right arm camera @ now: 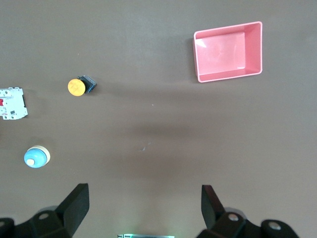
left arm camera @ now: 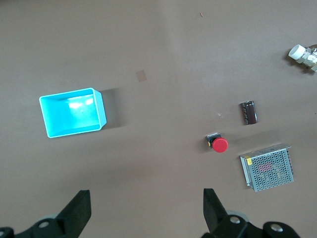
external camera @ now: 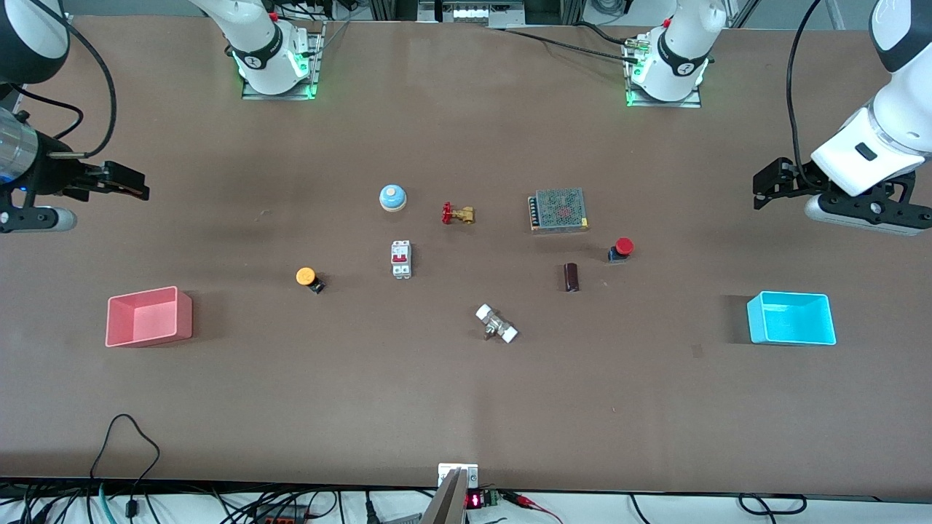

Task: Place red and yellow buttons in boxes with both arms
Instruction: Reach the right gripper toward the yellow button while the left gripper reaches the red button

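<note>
The red button (external camera: 622, 248) stands upright on the table, near a mesh-topped power supply; it also shows in the left wrist view (left arm camera: 218, 144). The yellow button (external camera: 308, 277) lies toward the right arm's end; it shows in the right wrist view (right arm camera: 79, 86). The pink-red box (external camera: 149, 316) (right arm camera: 229, 51) stands at the right arm's end, the cyan box (external camera: 792, 318) (left arm camera: 72, 112) at the left arm's end. My left gripper (external camera: 764, 186) (left arm camera: 147, 206) is open and empty, high above bare table. My right gripper (external camera: 131, 182) (right arm camera: 144, 203) is open and empty, likewise high.
In the middle lie a blue dome bell (external camera: 392, 196), a brass valve with a red handle (external camera: 457, 214), a white circuit breaker (external camera: 401, 258), the mesh power supply (external camera: 559, 209), a dark brown cylinder (external camera: 571, 277) and a white-capped metal fitting (external camera: 496, 324). Cables run along the table's near edge.
</note>
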Available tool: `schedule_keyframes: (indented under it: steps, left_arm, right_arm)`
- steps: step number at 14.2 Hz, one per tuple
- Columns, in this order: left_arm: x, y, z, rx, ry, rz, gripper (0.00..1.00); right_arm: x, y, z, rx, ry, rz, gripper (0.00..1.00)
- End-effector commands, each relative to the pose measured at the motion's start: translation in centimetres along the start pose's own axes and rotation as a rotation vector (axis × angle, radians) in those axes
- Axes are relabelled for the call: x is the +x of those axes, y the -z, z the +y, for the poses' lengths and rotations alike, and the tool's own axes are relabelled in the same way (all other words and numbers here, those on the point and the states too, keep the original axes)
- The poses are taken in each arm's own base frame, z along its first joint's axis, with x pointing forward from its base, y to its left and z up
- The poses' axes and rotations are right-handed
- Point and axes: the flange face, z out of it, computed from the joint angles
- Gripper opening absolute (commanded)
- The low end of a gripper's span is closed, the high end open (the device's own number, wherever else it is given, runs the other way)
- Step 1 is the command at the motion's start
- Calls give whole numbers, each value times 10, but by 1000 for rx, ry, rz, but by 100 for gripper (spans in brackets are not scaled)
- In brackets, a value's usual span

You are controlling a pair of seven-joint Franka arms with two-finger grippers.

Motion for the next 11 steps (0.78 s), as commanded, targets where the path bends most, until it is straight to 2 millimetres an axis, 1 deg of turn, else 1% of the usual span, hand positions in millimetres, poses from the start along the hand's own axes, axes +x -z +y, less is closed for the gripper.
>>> schedule_keyframes:
  steps: [1,2,3,5,6,7,8,10,11]
  left_arm:
    - [5,-2,-1,12,-7,-21,100]
    - [12,-21,-2,8,-7,-53,100]
    - [17,-44,-4,1,-6,-108,100]
    - [13,-65,2,-12,-11,-208,100]
    - [15,-76,8,-14,11,-226,100]
    - [22,-97,17,-22,66,-257,100]
    - [29,-109,25,-13,99,-258,100]
    - [40,-133,55,4,159,-245,100]
    - [44,-145,70,12,186,-240,100]
  right_arm:
    - [5,-13,-9,-3,29,-35,100]
    - [13,-24,-16,-6,38,-41,100]
    - [22,-36,-24,0,48,-45,100]
    - [32,-46,-44,15,57,-8,100]
    - [42,-61,-49,10,42,2,100]
    - [50,-75,-45,12,-8,5,100]
    - [55,-85,-45,11,-54,16,100]
    - [64,-112,-47,13,-167,38,100]
    - [66,-123,-49,14,-186,46,100]
